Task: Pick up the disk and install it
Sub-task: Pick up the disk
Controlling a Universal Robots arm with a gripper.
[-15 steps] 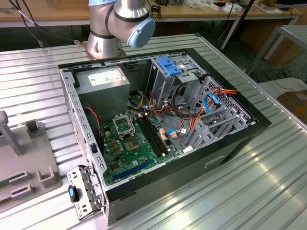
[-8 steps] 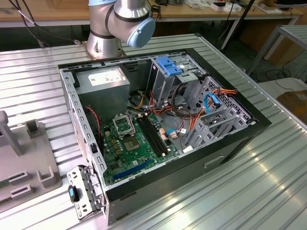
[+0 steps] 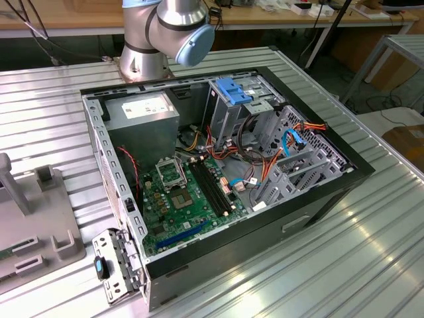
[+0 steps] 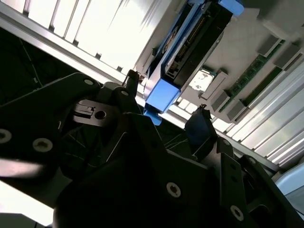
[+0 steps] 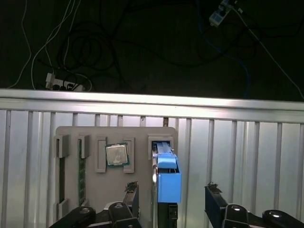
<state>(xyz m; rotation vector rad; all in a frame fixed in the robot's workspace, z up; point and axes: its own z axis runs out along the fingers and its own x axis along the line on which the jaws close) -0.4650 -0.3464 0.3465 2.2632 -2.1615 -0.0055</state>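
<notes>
Ribbed silver tabletop (image 3: 371, 252) runs under everything, with dark floor and loose cables beyond its edge in the first wrist view. An open computer case (image 3: 225, 165) sits mid-table, its green board showing and a metal cage with a blue top (image 3: 232, 93) standing inside. At the exterior view's left lies a grey holder tray (image 3: 40, 218). I hang over that tray (image 5: 118, 137), and my pincer (image 5: 171, 186) is spread wide, one dark finger (image 5: 132, 192) on each side of the disk (image 5: 167, 178), neither pad touching it. The disk stands on edge in a slot at one end of the tray, blue carrier toward me, its metal flank clear in the second wrist view (image 4: 190, 42). In the neighbouring pocket rests a square processor chip (image 5: 117, 154), and farther along a green memory stick (image 5: 81, 173).
</notes>
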